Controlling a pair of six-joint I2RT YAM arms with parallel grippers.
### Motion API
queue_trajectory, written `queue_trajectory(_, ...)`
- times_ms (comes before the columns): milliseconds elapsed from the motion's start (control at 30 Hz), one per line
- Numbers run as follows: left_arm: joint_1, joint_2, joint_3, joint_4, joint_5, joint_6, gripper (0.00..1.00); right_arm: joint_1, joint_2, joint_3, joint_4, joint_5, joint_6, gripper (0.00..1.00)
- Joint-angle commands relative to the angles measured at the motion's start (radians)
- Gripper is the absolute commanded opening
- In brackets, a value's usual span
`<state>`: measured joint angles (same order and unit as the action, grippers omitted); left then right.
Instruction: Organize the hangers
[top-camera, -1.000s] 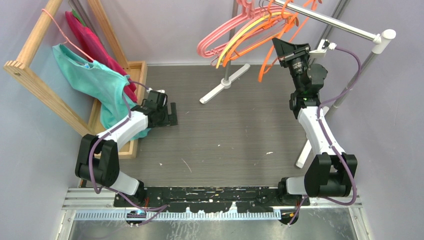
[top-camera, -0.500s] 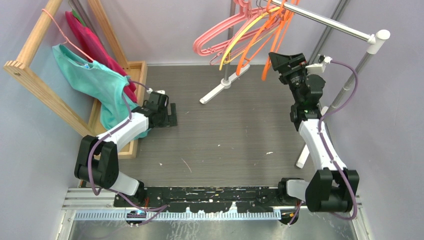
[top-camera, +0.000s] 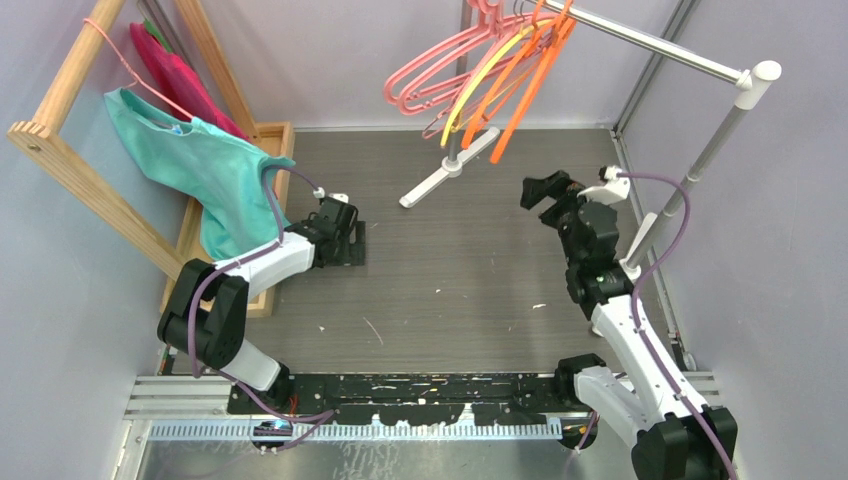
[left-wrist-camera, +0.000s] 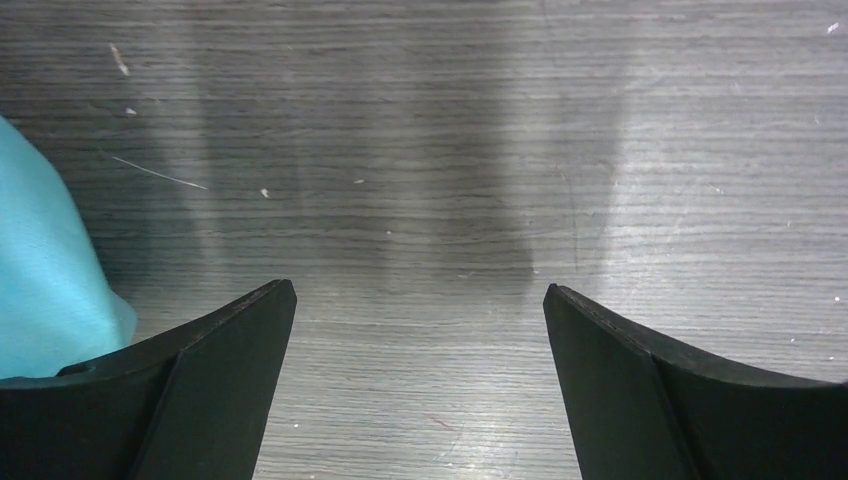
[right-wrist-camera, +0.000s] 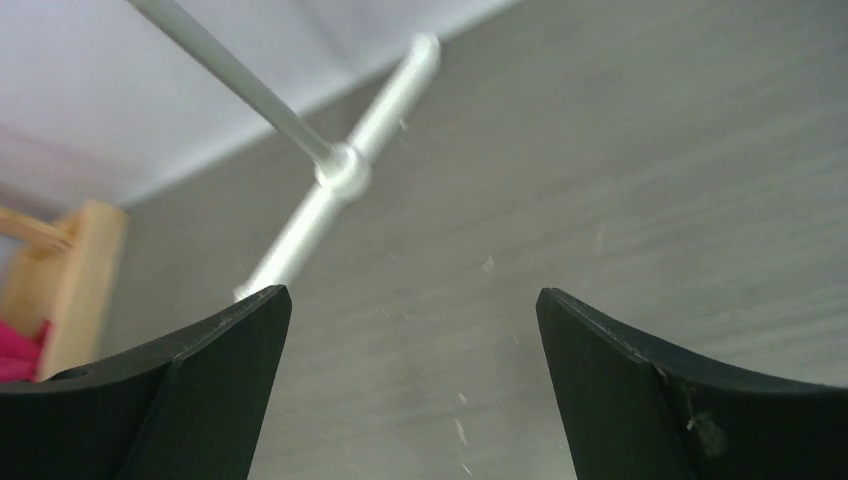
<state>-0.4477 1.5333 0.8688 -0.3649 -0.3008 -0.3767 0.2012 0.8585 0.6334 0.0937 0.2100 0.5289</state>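
Note:
Pink hangers (top-camera: 420, 75), a yellow hanger (top-camera: 480, 75) and orange hangers (top-camera: 520, 85) hang bunched together by their hooks on the white rail (top-camera: 650, 40) at the top. My right gripper (top-camera: 545, 190) is below and to the right of them, apart from them and open. In the right wrist view the right gripper (right-wrist-camera: 413, 292) has only floor between its fingers. My left gripper (top-camera: 350, 235) rests low over the floor at the left, open; in the left wrist view the left gripper (left-wrist-camera: 415, 290) holds nothing.
The rail stand's white foot (top-camera: 450, 165) lies on the floor mid-back, and its right pole (top-camera: 700, 170) rises beside my right arm. A wooden rack (top-camera: 70, 150) at the left carries teal cloth (top-camera: 210, 170) on a thin pink hanger (top-camera: 130, 65) and magenta cloth (top-camera: 175, 65). The teal cloth (left-wrist-camera: 40, 270) lies beside my left finger.
My right gripper opened, letting go of an orange hanger at the rail, then dropped down and back toward me. The orange hanger swung in beside the others. The left gripper moved slightly down.

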Motion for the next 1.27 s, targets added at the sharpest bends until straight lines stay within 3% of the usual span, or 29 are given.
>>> queue_trajectory(0, -0.033, -0.018, -0.032, 0.114, -0.026, -0.004, 0.98, 0.081, -0.023, -0.075, -0.046, 0.1, -0.102, 1.0)
queue_trajectory(233, -0.062, -0.103, -0.077, 0.159, 0.0, 0.019, 0.98, 0.268, 0.163, -0.043, -0.015, 0.123, -0.226, 1.0)
queue_trajectory(433, -0.063, -0.151, -0.098, 0.163, 0.021, 0.035, 0.98, 0.326, 0.31, 0.011, 0.051, 0.099, -0.214, 1.0)
queue_trajectory(1233, -0.063, -0.226, -0.148, 0.218, 0.037, 0.038, 0.98, 0.343, 0.326, -0.015, 0.066, 0.239, -0.211, 1.0)
